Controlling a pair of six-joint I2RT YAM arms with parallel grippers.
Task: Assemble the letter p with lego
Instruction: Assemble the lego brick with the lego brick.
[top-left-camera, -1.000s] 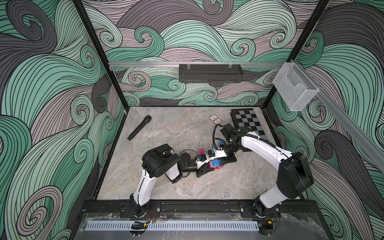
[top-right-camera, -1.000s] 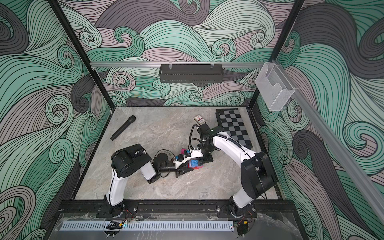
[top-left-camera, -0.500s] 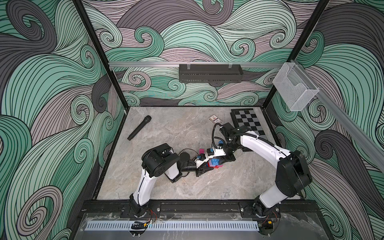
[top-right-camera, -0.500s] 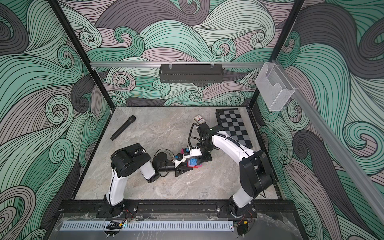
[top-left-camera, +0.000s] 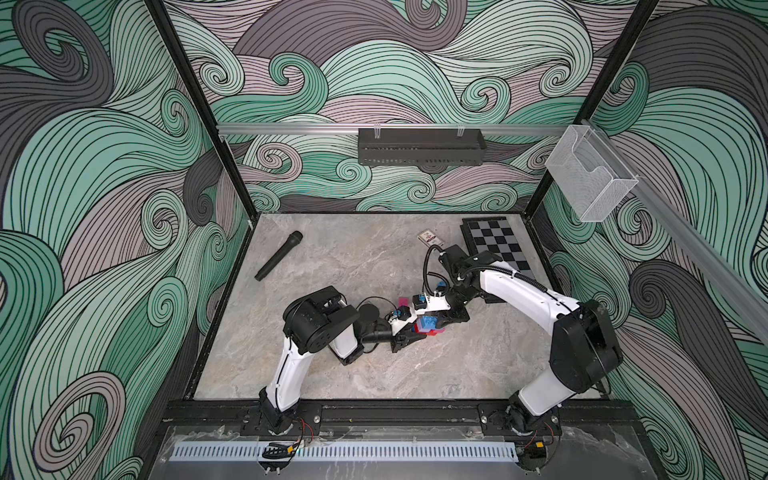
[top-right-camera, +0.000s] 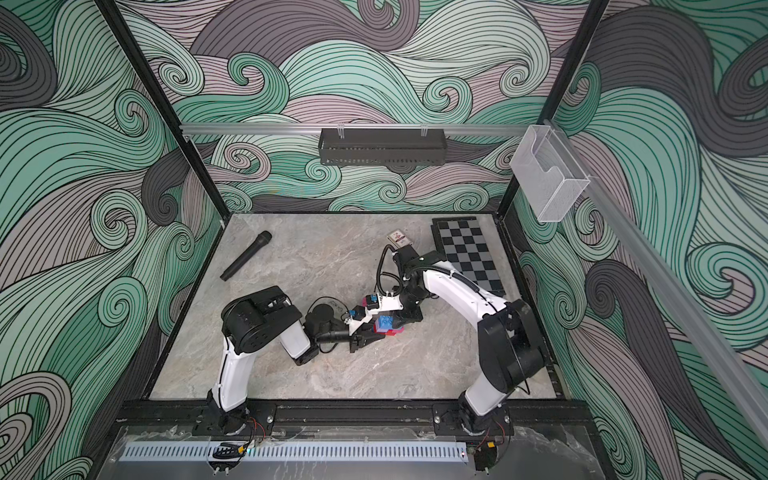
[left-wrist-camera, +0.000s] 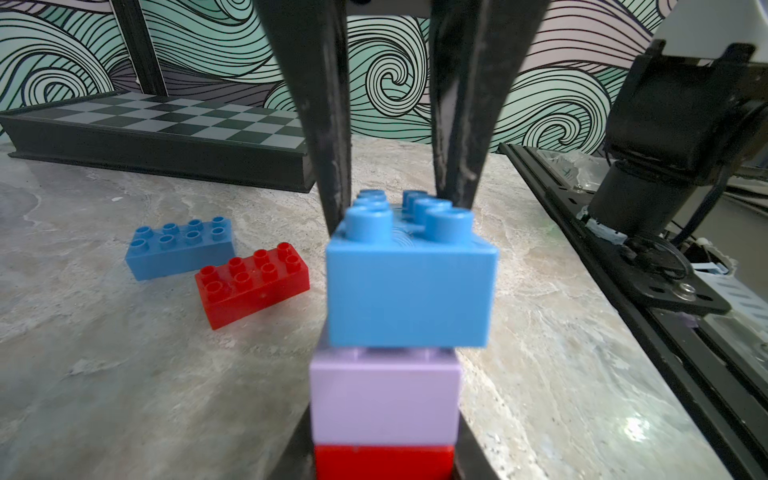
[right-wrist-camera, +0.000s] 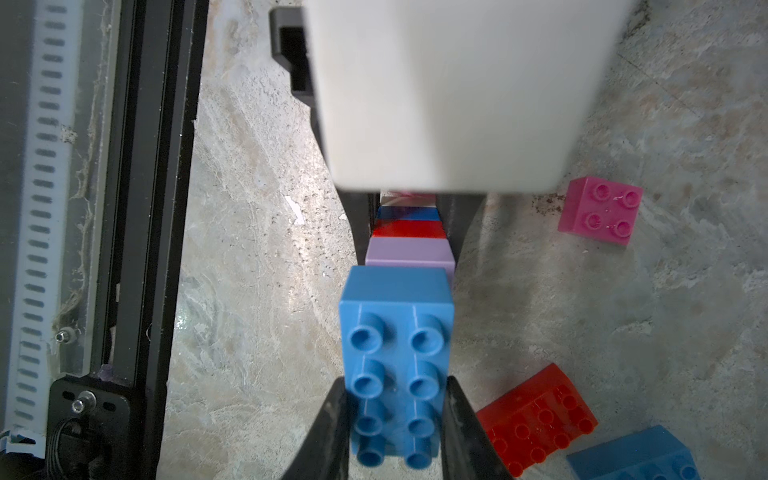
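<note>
Right gripper (right-wrist-camera: 395, 399): clamped on blue brick (right-wrist-camera: 397, 299)
Left gripper (left-wrist-camera: 384, 440): gripping lilac-red stack (left-wrist-camera: 384, 399) beneath
Place: both near chessboard (top-left-camera: 498, 245)

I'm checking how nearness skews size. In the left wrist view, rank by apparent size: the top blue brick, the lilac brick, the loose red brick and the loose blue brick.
1. top blue brick, closest to the camera
2. lilac brick
3. loose red brick, nearer than the loose blue one
4. loose blue brick
</note>
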